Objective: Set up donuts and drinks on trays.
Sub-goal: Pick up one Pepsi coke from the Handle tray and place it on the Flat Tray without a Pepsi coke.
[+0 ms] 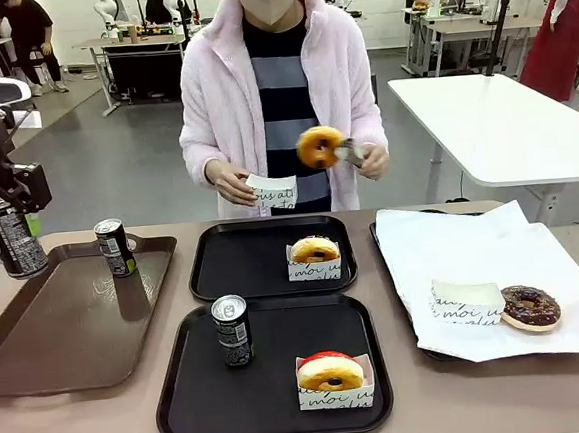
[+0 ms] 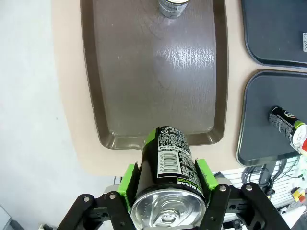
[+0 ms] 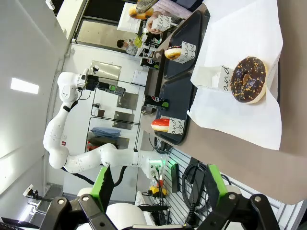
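My left gripper [image 1: 4, 204] is shut on a dark drink can [image 1: 19, 248], held up past the left edge of the brown tray [image 1: 67, 324]. In the left wrist view the green pads [image 2: 128, 178] clamp that can [image 2: 165, 163] above the table's corner. The near black tray [image 1: 197, 384] holds a can [image 1: 232, 329] and a red-topped donut [image 1: 330, 372] in its sleeve. On the far black tray [image 1: 238, 261] sits a yellow donut [image 1: 314, 251]. The person grips an orange donut [image 1: 320, 146] with tongs and a paper sleeve [image 1: 272, 191]. My right gripper [image 3: 158, 191] is open and holds nothing.
Another can [image 1: 114, 246] stands at the back of the brown tray. At the right, a paper-lined tray [image 1: 494, 261] carries a chocolate donut [image 1: 530, 308] and an empty sleeve [image 1: 467, 301]. A white table [image 1: 503, 124] stands behind on the right.
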### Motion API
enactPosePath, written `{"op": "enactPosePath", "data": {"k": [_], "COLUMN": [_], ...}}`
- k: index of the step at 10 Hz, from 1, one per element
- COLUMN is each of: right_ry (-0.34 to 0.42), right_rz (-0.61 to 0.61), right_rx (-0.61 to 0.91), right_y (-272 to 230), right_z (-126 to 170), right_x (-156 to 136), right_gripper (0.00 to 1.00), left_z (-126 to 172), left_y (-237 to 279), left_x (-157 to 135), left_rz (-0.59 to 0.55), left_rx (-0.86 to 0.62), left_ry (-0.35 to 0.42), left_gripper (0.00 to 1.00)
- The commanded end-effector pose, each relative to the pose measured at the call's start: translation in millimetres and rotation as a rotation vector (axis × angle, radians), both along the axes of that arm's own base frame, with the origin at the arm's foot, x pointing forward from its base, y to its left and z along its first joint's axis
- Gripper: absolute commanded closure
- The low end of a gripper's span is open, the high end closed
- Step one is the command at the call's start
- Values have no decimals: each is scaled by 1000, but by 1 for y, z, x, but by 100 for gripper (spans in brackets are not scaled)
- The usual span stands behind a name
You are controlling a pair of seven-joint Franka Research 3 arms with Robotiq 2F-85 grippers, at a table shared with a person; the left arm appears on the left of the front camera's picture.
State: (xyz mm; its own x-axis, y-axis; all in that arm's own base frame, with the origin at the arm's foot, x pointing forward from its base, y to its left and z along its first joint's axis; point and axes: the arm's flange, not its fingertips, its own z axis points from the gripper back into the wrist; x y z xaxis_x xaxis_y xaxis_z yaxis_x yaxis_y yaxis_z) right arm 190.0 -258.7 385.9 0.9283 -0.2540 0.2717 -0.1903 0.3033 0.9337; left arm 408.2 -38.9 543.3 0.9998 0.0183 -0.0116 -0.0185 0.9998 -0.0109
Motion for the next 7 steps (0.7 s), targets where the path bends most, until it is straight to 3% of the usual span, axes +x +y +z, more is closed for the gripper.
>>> {"op": "enactPosePath", "data": {"k": [1,4,7], "right_ry": [-19,-19,-19], "right_rz": [3,3,3], "right_rx": [8,8,8], "right_y": [-1,-1,-1], "right_z": [1,1,1], "right_x": [-2,-2,-2], "right_gripper": [0,0,0], "left_z": [1,-10,-25], "left_y": [1,-65,-117], "left_x": [0,24,52], "left_rz": [2,-133,-216], "left_rx": [-1,-18,-55], "left_ry": [-3,-80,-74], "left_gripper": [40,40,40]}}
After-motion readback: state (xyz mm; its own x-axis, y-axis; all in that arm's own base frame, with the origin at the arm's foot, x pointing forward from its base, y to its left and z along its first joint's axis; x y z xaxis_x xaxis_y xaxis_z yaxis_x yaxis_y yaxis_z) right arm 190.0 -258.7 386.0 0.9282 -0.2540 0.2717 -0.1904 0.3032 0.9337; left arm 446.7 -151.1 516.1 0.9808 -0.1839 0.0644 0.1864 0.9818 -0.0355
